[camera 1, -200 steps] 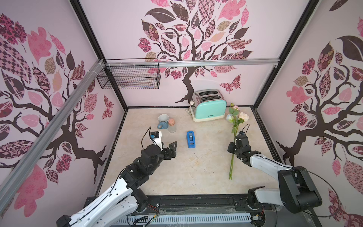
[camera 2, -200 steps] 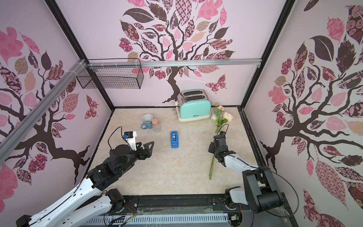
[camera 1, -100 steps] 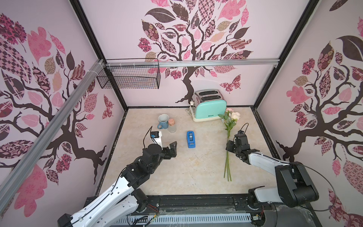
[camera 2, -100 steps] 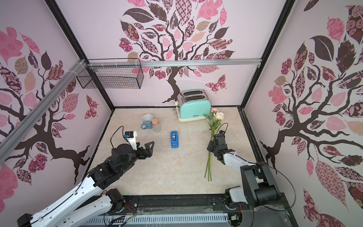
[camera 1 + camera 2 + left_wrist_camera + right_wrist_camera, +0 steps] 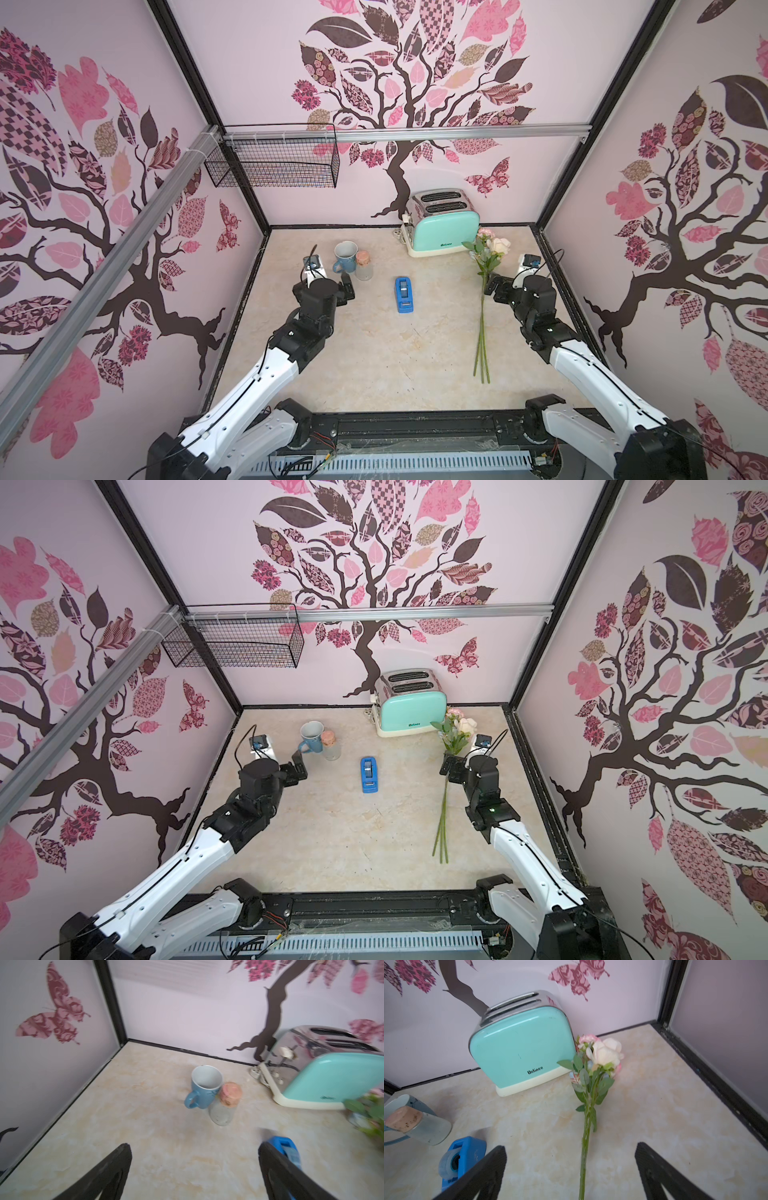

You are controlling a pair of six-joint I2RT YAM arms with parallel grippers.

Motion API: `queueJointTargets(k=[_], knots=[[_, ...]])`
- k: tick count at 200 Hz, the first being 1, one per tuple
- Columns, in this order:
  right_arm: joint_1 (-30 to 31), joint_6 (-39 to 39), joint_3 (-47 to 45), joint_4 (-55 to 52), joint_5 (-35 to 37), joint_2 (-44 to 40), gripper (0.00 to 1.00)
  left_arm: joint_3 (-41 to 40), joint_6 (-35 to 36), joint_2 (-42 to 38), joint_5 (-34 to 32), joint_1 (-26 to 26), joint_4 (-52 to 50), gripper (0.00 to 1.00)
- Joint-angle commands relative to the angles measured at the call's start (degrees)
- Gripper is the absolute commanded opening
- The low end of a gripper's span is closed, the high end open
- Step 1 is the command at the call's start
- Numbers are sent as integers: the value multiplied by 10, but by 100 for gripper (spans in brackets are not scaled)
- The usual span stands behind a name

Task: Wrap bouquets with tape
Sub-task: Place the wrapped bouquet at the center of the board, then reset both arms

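Two arms stretched forward, low; left end effector [image 5: 193,1149] spread wide, empty; right end effector [image 5: 570,1146] spread wide, bouquets [image 5: 483,316] lying loose below it on bench [image 5: 374,353].

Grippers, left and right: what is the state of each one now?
Left gripper: open, holding nothing.
Right gripper: open; stems of the bouquet lie on the table below it, not gripped.

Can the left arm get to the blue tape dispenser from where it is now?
Probably yes. The left end effector is open and empty, with bare table between it and the tape dispenser; the mug and jar stand farther back, off that path.
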Motion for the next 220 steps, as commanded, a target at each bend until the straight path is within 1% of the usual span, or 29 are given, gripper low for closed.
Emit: queueJointTargets(k=[1, 13, 22, 47, 53, 59, 68, 83, 113, 117, 125, 142, 160, 171, 182, 198, 212, 220], knots=[[-1, -72, -8, 102, 48, 6, 100, 2, -19, 59, -9, 97, 68, 98], [-1, -88, -26, 160, 67, 16, 100, -6, -23, 98, -9, 141, 88, 98], [-1, -98, -37, 196, 86, 29, 100, -8, -8, 121, -10, 166, 97, 98], [-2, -127, -69, 276, 120, 84, 100, -37, 58, 156, -15, 203, 154, 98], [-2, -129, -75, 287, 126, 98, 100, -51, 79, 160, -16, 204, 171, 98], [-3, -130, -82, 299, 127, 112, 100, -67, 100, 162, -17, 205, 211, 98], [-8, -123, -95, 320, 122, 135, 100, -87, 116, 164, -12, 205, 243, 98], [-23, -100, -116, 353, 102, 176, 100, -108, 134, 168, 27, 205, 267, 98], [-44, -84, -146, 443, 87, 264, 100, -144, 154, 203, 91, 205, 358, 98], [-45, -82, -139, 429, 90, 264, 100, -149, 153, 211, 92, 205, 376, 98], [-51, -84, -133, 408, 66, 260, 100, -164, 151, 228, 95, 205, 421, 98], [-58, -104, -158, 499, 51, 284, 100, -199, 167, 264, 127, 205, 526, 98], [-71, -95, -168, 566, 29, 337, 100, -215, 178, 305, 152, 207, 597, 98], [-72, -102, -175, 578, 9, 340, 100, -222, 170, 315, 182, 220, 603, 98], [-72, -101, -176, 586, 10, 344, 100, -225, 172, 332, 187, 223, 637, 98], [-73, -101, -175, 582, 10, 344, 100, -212, 167, 317, 190, 224, 581, 98], [-73, -102, -178, 590, 10, 347, 100, -214, 165, 326, 191, 228, 605, 98], [-73, -102, -183, 607, 11, 351, 100, -214, 165, 323, 191, 228, 598, 98]])
